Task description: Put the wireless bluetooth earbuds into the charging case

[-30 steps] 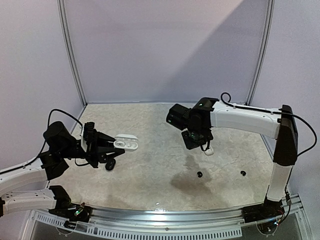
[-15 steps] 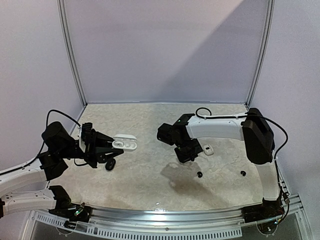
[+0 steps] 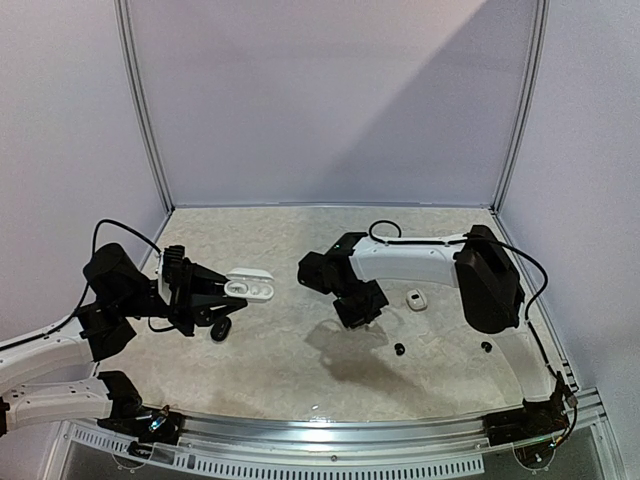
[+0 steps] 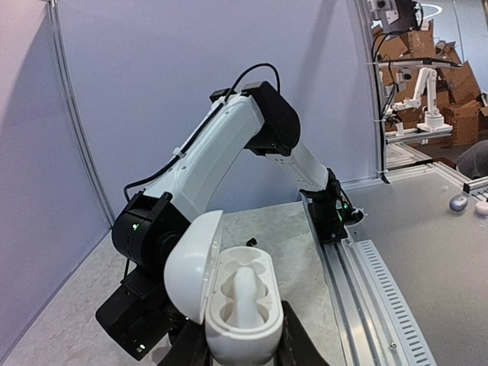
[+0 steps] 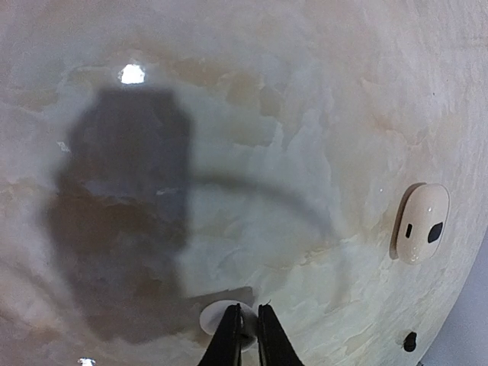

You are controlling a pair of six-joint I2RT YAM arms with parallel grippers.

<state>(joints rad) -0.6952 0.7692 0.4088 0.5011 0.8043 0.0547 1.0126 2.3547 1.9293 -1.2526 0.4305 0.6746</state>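
My left gripper (image 3: 236, 291) is shut on an open white charging case (image 3: 252, 287) and holds it above the table at the left. In the left wrist view the case (image 4: 242, 305) has its lid (image 4: 189, 267) swung left and its wells are empty. My right gripper (image 3: 356, 306) hangs mid-table, right of the case. In the right wrist view its fingers (image 5: 245, 339) pinch a small white earbud (image 5: 216, 319). Another white earbud (image 3: 415, 299) lies on the table to its right and also shows in the right wrist view (image 5: 422, 223). Two black earbuds (image 3: 399, 348) (image 3: 486, 347) lie nearer the front.
A dark object (image 3: 220, 330) sits on the table under the left gripper. The right arm's black wrist (image 4: 145, 305) is to the right of the case. Purple walls close the back and sides. A metal rail (image 3: 330, 435) runs along the front edge.
My right gripper has moved left across the table towards the held case. The white earbud on the table and the left gripper have stayed put.
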